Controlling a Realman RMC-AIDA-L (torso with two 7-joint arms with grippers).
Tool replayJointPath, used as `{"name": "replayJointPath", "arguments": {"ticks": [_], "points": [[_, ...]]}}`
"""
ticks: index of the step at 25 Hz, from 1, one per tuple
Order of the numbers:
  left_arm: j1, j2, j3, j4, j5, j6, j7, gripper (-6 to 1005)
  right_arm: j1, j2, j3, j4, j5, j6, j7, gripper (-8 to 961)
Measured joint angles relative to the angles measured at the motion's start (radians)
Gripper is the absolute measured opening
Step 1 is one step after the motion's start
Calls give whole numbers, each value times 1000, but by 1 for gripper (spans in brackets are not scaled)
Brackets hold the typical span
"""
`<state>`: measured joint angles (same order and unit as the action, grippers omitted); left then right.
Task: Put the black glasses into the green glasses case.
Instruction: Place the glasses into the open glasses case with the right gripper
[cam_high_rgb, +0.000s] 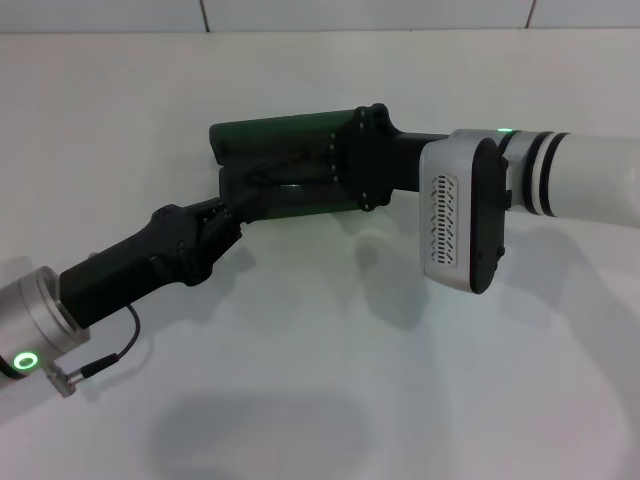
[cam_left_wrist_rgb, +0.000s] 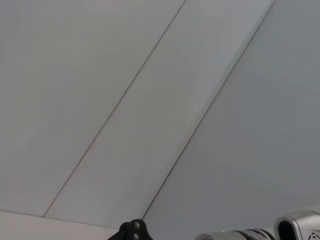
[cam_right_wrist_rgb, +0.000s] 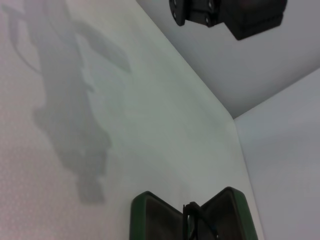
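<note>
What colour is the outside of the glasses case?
Dark green; the glasses case shows it best in the right wrist view.

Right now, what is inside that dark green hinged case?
The dark green hinged case lies open, with thin black-framed glasses in it. Both black tools, left and right, cover much of its inside.

No readable text, no label, no brand and no number in any view, the green glasses case (cam_high_rgb: 270, 160) shows no lettering that can be read, no signs on the white table (cam_high_rgb: 320, 400)
</note>
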<state>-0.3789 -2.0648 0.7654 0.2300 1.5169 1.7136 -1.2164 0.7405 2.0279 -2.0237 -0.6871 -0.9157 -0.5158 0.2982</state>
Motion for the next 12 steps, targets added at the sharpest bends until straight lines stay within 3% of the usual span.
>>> {"name": "replayJointPath", "arguments": {"ticks": [12], "points": [[-2,-1,2,0,-1,2,1,72,9,0,-1,8,0,3,-1,95]]}}
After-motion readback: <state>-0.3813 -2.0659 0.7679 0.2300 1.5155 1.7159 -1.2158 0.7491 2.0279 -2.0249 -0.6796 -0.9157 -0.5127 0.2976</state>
